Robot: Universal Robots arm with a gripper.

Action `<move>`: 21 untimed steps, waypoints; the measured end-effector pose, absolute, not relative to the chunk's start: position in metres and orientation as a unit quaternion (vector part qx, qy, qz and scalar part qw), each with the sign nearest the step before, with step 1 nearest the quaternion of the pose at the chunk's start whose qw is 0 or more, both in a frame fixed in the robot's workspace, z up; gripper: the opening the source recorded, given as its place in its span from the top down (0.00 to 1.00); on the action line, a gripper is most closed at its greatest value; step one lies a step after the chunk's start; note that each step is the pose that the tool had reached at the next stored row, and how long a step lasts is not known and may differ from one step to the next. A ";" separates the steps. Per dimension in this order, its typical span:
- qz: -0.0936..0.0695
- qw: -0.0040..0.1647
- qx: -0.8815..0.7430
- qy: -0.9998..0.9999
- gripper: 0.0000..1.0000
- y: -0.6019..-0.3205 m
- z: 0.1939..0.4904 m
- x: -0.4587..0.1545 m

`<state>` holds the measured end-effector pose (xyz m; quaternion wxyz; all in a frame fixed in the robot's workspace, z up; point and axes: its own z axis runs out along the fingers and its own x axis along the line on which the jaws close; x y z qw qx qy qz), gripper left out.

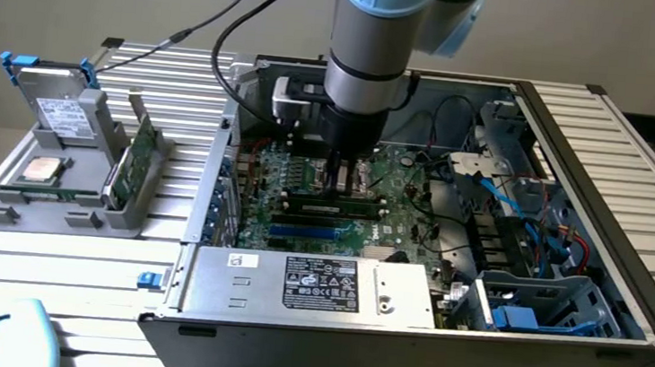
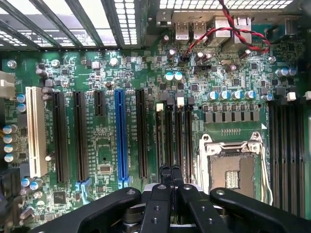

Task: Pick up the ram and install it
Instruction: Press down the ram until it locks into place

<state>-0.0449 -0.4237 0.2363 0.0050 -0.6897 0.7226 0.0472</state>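
The ram (image 1: 331, 207) is a slim strip with dark chips. It stands on edge in a memory slot on the motherboard (image 1: 270, 214), inside the open computer case. My gripper (image 1: 348, 181) hangs straight down just behind and above the ram; I cannot tell whether they touch. In the wrist view the gripper (image 2: 170, 171) is shut, with its black fingertips (image 2: 165, 173) pressed together and nothing visible between them. They point at the row of narrow memory slots (image 2: 174, 131), beside the empty processor socket (image 2: 232, 170).
A silver power supply (image 1: 318, 286) fills the case's front. Loose blue and red cables (image 1: 517, 215) and a drive cage (image 1: 532, 302) sit on the exterior view's right. Left of the case, a grey holder (image 1: 12, 207) carries green cards (image 1: 131, 165), a hard drive (image 1: 64, 113) and a square silver chip (image 1: 43, 171).
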 end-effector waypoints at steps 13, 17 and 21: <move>0.048 0.006 -0.690 0.722 0.89 -0.431 0.241 -0.029; 0.048 0.006 -0.690 0.722 0.89 -0.431 0.241 -0.029; 0.048 0.006 -0.690 0.722 0.89 -0.431 0.241 -0.029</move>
